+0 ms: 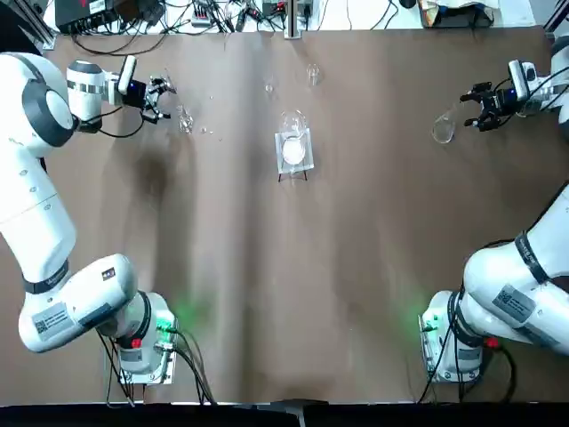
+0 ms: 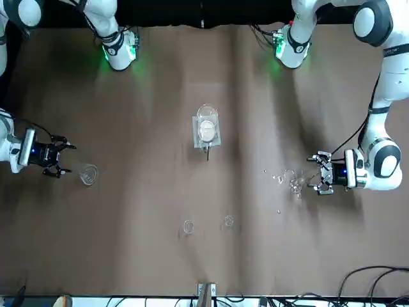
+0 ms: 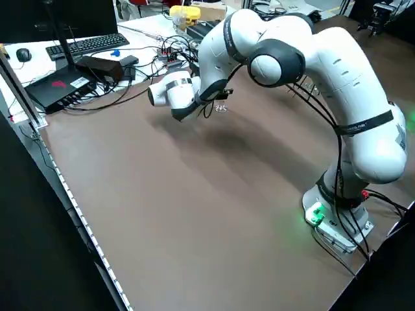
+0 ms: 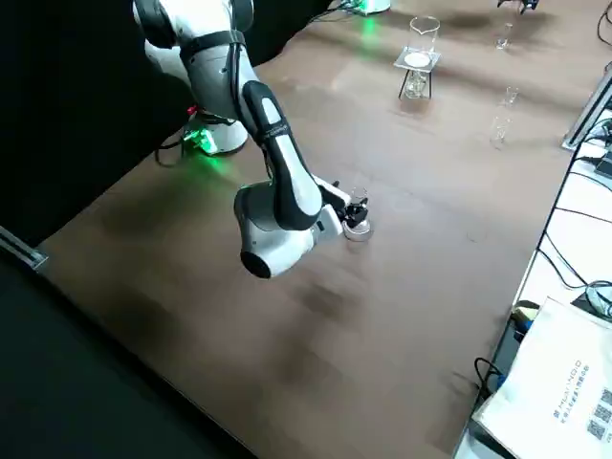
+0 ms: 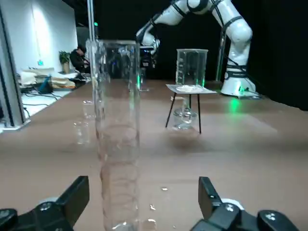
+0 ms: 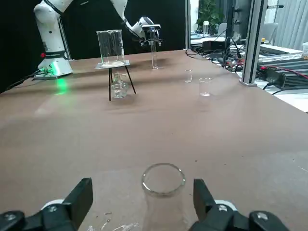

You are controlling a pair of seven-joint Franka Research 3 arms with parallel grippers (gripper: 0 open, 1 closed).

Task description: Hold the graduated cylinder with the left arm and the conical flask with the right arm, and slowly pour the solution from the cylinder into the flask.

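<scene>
- Your left gripper [image 1: 167, 101] has its fingers spread, over the table's far left area.
- The graduated cylinder [image 5: 118, 139] stands upright just beyond those fingertips, apparently not gripped.
- Your right gripper [image 1: 467, 109] also has its fingers spread, at the table's far right.
- The conical flask [image 1: 444, 129] sits just in front of them; you can't tell from these views whether it touches either finger.
- Between the arms, well apart from both, you have a stand [image 5: 190, 89] carrying a glass beaker [image 5: 191, 67], with a glass vessel [image 5: 185, 118] underneath.
- Two small glasses [image 6: 204, 86] [image 6: 188, 76] stand farther off.
</scene>
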